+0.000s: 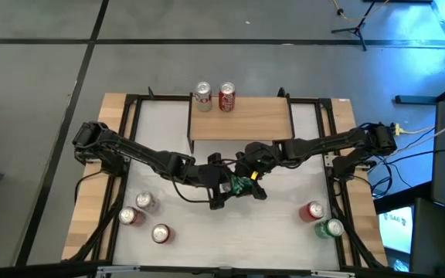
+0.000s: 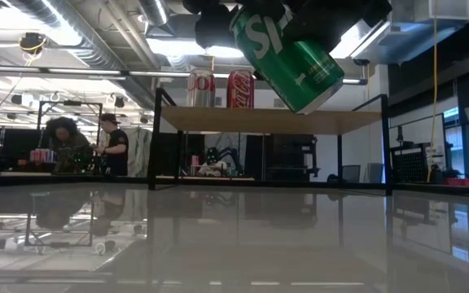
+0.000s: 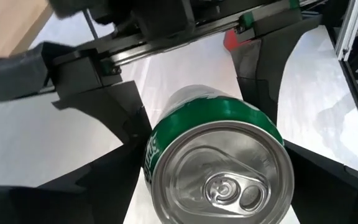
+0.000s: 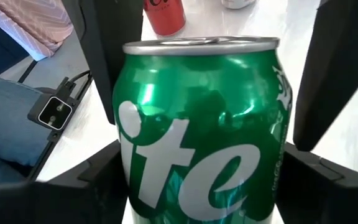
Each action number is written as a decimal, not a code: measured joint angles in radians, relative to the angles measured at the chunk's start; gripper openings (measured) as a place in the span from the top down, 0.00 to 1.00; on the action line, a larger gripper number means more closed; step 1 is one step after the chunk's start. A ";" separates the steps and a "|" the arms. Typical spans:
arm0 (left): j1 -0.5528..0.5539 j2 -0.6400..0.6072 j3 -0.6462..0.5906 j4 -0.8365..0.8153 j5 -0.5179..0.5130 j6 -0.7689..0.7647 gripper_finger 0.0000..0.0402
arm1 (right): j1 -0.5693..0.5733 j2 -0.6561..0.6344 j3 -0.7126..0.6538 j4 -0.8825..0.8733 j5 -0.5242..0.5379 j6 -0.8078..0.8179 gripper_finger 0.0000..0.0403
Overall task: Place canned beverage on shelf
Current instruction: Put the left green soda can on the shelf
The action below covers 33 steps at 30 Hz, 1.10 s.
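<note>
Above mid-table (image 1: 161, 131), short of the shelf (image 1: 242, 120), the green can (image 2: 287, 53) hangs tilted in the air between both claws. The right gripper (image 1: 252, 176) pinches its side. The left gripper (image 1: 224, 189) brackets the top end, but whether it's touching or slack can't be made out.

Risks:
- can drops if neither grip is firm
- tilted can tips on the shelf, or bumps the silver can (image 1: 202, 96) or red can (image 1: 227, 97)

Low view crops both claws.

Bright overhead lights, glare on glossy table (image 2: 234, 236).
</note>
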<state>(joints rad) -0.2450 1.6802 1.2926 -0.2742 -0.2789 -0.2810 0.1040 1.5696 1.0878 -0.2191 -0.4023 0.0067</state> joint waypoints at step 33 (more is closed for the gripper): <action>-0.003 -0.425 0.037 -0.400 -0.028 0.008 0.16 | -0.235 -0.375 0.000 -0.041 0.053 -0.045 0.24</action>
<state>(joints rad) -0.2485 1.2553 1.3296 -0.6743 -0.3065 -0.2732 -0.1310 1.1943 1.0874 -0.2597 -0.3492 -0.0387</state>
